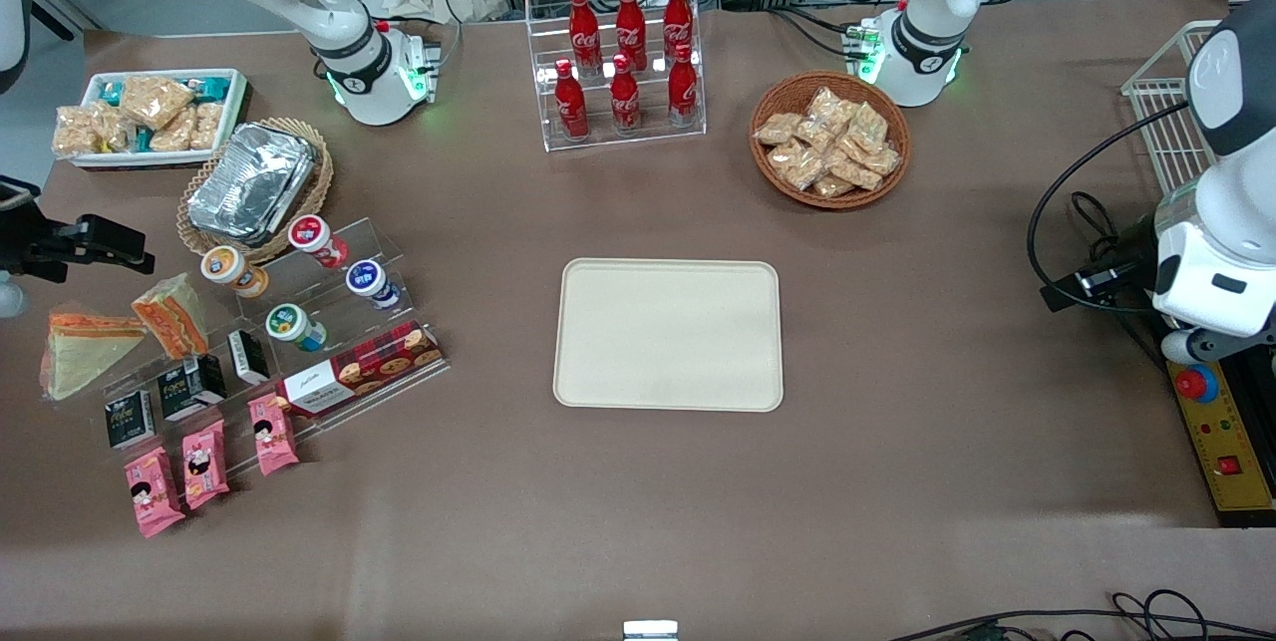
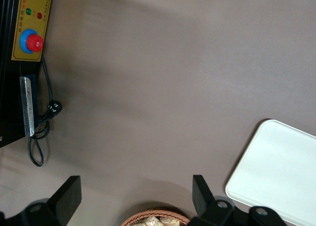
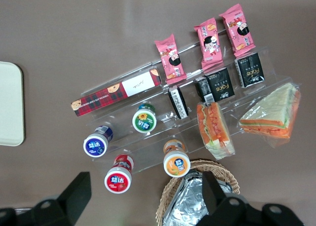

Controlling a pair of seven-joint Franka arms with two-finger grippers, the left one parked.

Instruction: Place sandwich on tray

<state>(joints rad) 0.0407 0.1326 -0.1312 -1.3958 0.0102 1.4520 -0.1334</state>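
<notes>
The sandwich [image 1: 85, 354], a clear-wrapped wedge with broad pale bread faces and orange-red and green filling, lies on the acrylic display step at the working arm's end of the table. It also shows in the right wrist view [image 3: 274, 112]. The cream-beige tray [image 1: 668, 334] lies bare at the table's middle; one edge shows in the right wrist view [image 3: 10, 102]. My right gripper [image 1: 110, 247] hangs open and empty above the table, a little farther from the front camera than the sandwich. Its fingers stand wide apart in the wrist view [image 3: 143, 186].
A smaller, more orange sandwich wedge [image 1: 171, 314] stands beside the sandwich. The tiered acrylic stand [image 1: 329, 322] holds yogurt cups, a cookie box, black packets and pink packets. A basket with a foil container [image 1: 251, 184], a white snack bin [image 1: 159, 115], a cola rack [image 1: 623, 63] and a snack basket [image 1: 829, 138] stand farther back.
</notes>
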